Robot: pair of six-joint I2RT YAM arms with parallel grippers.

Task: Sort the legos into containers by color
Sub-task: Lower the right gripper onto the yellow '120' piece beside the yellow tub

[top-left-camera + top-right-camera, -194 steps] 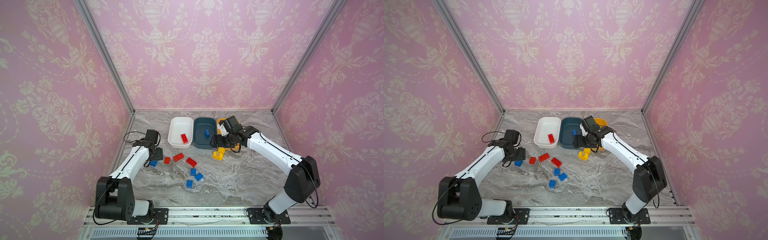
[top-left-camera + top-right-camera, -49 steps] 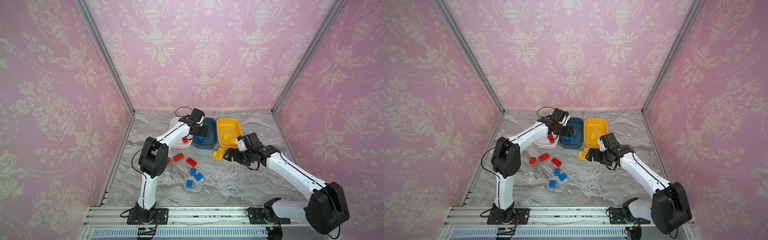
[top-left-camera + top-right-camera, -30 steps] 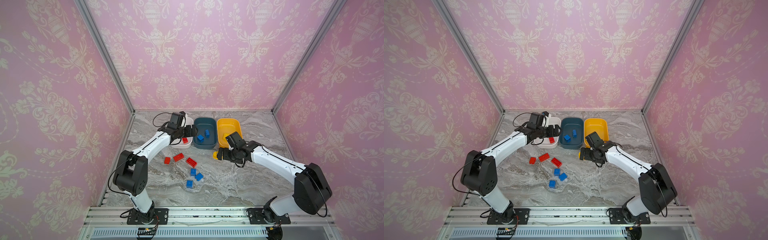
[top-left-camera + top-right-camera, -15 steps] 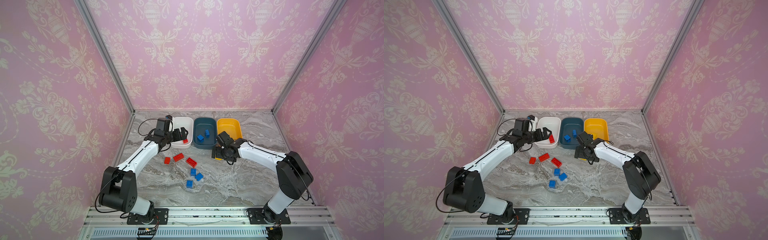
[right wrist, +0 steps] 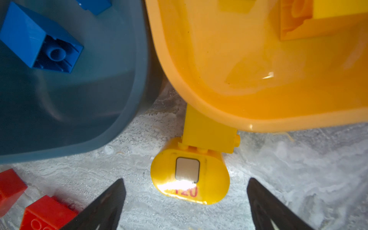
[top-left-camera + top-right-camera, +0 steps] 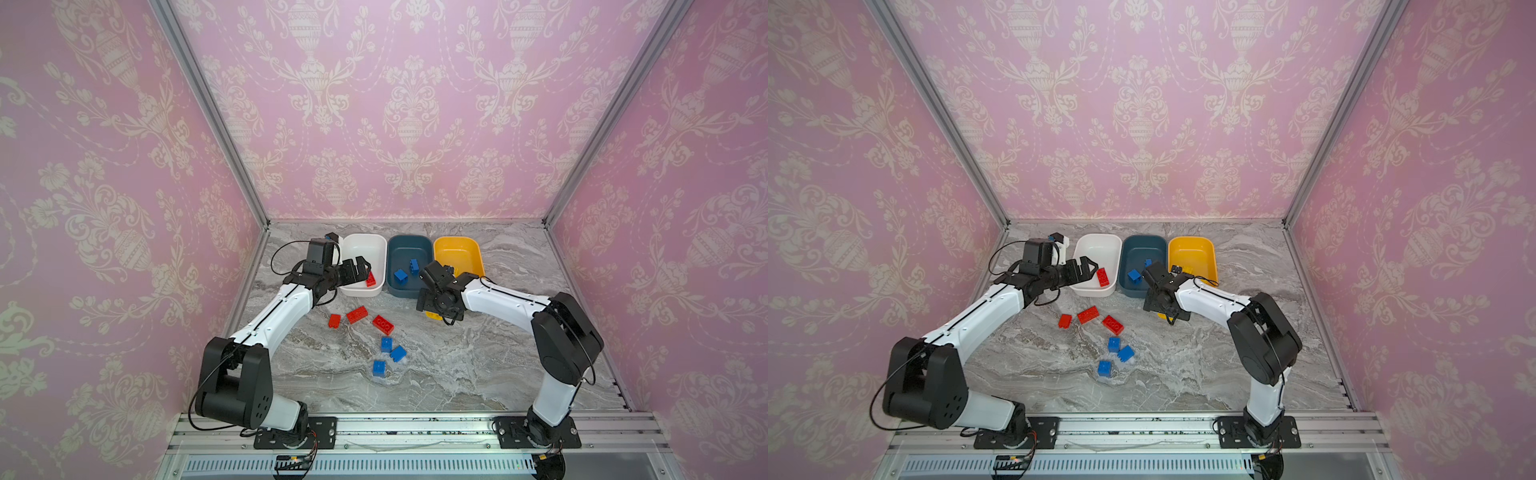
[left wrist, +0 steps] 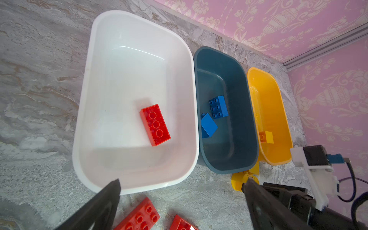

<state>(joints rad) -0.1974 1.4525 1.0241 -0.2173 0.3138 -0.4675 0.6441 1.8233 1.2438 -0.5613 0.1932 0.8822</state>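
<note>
The glossy rounded yellow piece [image 5: 189, 177] is lying on the marbled counter [image 5: 137, 169], long axis running across the gap of the open right tool [image 5: 186, 180]. The left tool [image 7: 182, 179] is also gaping, empty.

Both top views looked steeply down from high and far, the grey marble tabletop [image 6: 478, 374] in the frame's lower middle; the left wrist view faced the white rounded plastic tub [image 7: 129, 65] closely; the right wrist view, nearer still, shared the rounded yellow stickered brick [image 5: 189, 175] with it.

Pink damask walls [image 6: 415, 104] w/ alu corner posts [image 6: 210, 112], grey marble tabletop [image 6: 457, 374].
</note>
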